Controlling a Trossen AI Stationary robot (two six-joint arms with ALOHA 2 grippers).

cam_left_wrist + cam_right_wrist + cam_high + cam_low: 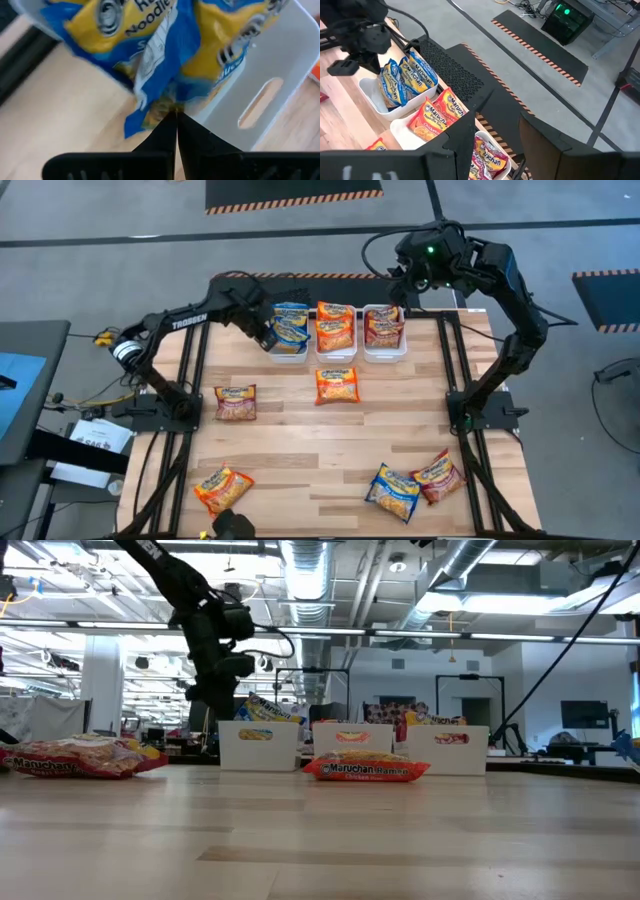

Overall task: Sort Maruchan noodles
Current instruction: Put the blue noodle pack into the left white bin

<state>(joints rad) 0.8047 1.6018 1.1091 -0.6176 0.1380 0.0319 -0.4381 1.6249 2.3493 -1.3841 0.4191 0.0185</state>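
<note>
pinching a blue packet (150,55) above the white tray (288,350), left tool (175,117) is clear of neighbouring orange packets (335,326).

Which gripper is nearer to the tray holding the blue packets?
Left. The left gripper is at the tray, shut on a blue packet over its edge. The right gripper, open, waits above the far end tray, two trays away.

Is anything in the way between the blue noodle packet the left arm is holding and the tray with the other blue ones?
Nothing visible blocks it. The left tool is shut on the blue packet right at the edge of the white tray, which already holds blue packets.
</note>
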